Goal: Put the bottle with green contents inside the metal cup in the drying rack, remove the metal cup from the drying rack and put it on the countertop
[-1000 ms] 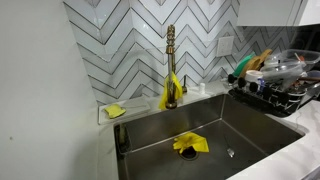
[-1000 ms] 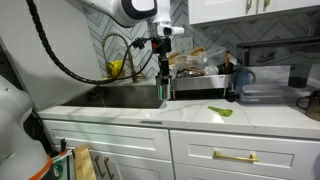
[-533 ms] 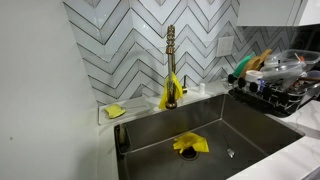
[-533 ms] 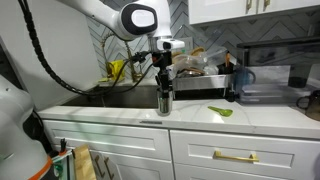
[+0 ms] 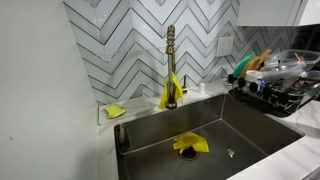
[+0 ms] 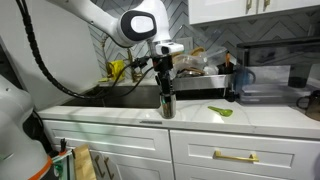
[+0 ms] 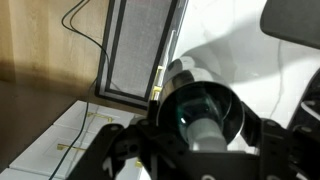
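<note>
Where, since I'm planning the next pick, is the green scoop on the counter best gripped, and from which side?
Probably across its middle, from straight above. The green scoop lies flat on the counter, slim and elongated, so a pinch can span its narrow width. The gripper holds the metal cup, which it must release first.
</note>
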`<state>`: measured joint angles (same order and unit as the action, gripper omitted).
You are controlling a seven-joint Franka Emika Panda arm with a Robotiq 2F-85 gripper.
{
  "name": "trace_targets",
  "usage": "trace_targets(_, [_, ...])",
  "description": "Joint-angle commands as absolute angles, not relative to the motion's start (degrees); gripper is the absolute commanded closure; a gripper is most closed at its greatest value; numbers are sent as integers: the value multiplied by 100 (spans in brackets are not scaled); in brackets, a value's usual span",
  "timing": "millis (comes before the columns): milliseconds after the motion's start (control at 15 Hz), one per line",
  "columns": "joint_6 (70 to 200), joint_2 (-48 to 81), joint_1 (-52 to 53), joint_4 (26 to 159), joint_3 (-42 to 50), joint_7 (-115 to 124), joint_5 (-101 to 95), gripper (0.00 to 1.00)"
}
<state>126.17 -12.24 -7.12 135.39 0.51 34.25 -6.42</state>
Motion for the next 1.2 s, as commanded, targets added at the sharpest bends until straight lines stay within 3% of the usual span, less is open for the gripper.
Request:
trace_targets(0, [12962,-1271,-763,13736,-9,3829,-814,50])
trace_targets(267, [13213,-1200,-756,13792,-20,4126,-821,50])
trace_targets(333, [13249,-1187,-763,13792,-29,4202,-870,13])
trace_targets(467, [13251,-1191,-770,13763,-12,4284,-899,1])
trace_targets(1133, [12689,-1674,-977,13136,87,4309,-1128,0])
